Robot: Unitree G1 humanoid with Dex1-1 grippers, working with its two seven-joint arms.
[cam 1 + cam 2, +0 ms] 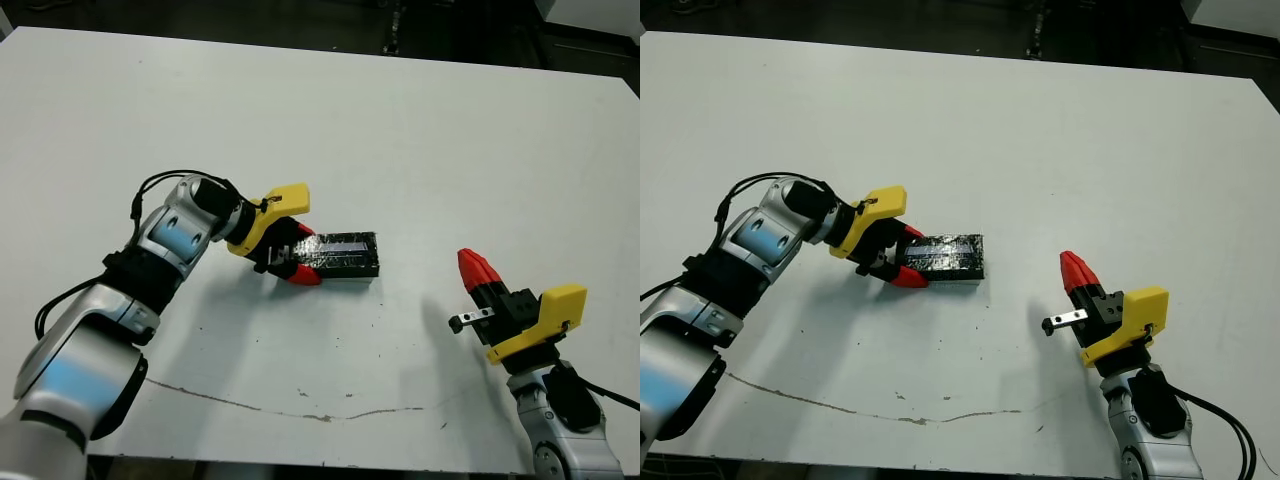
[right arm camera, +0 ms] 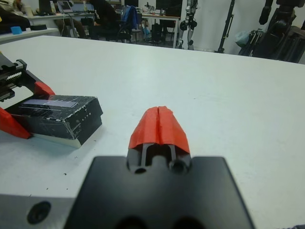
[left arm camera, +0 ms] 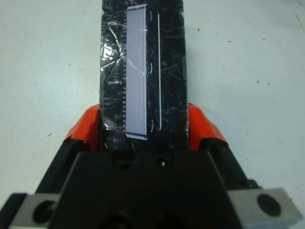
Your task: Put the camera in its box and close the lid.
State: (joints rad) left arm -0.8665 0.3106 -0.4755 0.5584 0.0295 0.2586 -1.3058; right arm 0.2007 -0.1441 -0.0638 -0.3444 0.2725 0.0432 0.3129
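White table fills the view, bare but for a thin dark scratch line near the front edge. Left of the middle sits the box, lid on top, glittery black with a pale silver strip down its middle. The left hand is right on it: red fingers spread just to the box's width, one on each long side, clamping the near end. The camera is nowhere to be seen with the lid on. Over to the right, well apart from the box, the right hand hangs above the table, its two red tips pressed together, holding nothing. Fine markings run beside the silver strip, but no writing I can read.
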